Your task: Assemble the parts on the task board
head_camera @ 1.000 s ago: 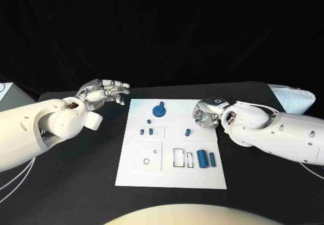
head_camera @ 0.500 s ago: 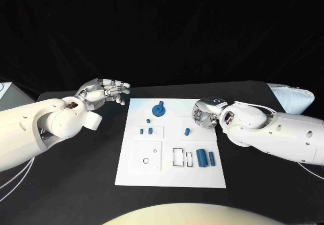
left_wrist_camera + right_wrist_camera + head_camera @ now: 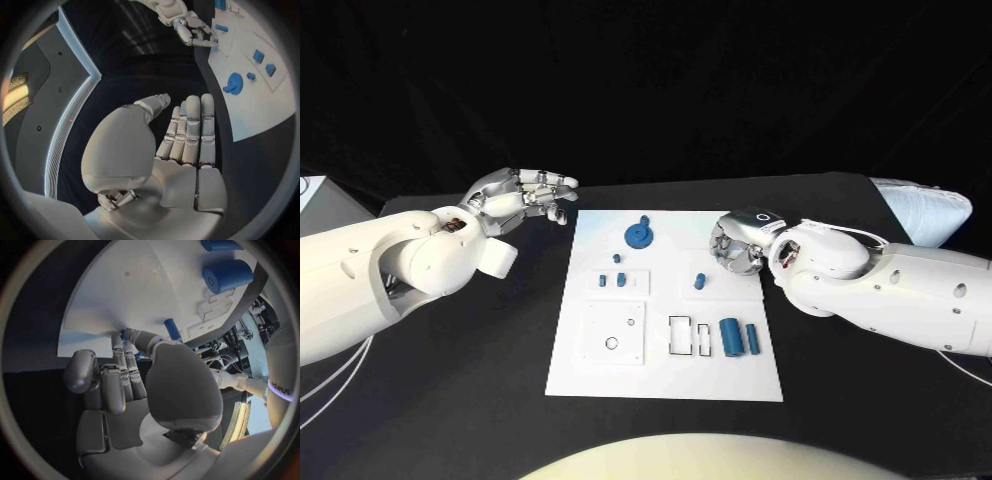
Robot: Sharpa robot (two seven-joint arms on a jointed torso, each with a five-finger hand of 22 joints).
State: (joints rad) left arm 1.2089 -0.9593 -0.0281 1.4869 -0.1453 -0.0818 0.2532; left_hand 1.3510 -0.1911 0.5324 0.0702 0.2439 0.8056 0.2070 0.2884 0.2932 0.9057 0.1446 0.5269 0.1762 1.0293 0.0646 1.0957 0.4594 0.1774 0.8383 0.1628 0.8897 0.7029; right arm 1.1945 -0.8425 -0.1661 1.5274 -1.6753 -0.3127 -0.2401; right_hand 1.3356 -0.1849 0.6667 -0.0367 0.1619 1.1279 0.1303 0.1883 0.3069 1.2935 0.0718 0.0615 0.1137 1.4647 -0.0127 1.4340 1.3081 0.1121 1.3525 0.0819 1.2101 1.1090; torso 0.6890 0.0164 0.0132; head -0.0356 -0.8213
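On the black table [image 3: 473, 400], centred: task board [image 3: 668, 375], white, with the blue parts resting on it or seated in it.

Parts, head view: wheel-shaped part [image 3: 639, 235] near the far edge; two small pegs [image 3: 612, 281] beside a third [image 3: 617, 259] on the left block; one upright peg [image 3: 700, 282] right of centre; a thick cylinder [image 3: 730, 338] and a slimmer one [image 3: 751, 339] lying side by side near the right edge, next to an open rectangular slot [image 3: 681, 336].

Right hand [image 3: 736, 252]: at the board's right edge, near the upright peg. The right wrist view shows its fingers [image 3: 125, 367] curled inward with the tips at the board's edge; a small blue part is held between thumb and fingertips (whether a fingertip touches the board cannot be told).

Left hand [image 3: 524, 195]: off the board's far-left corner, above the table. The left wrist view shows its fingers [image 3: 190, 132] extended side by side, holding nothing.

Change over the last second: the right hand's grip has closed slightly; left hand and all parts unchanged.

Assessment: assembly looks barely begun, and the right hand has a small blue part in its fingertips.
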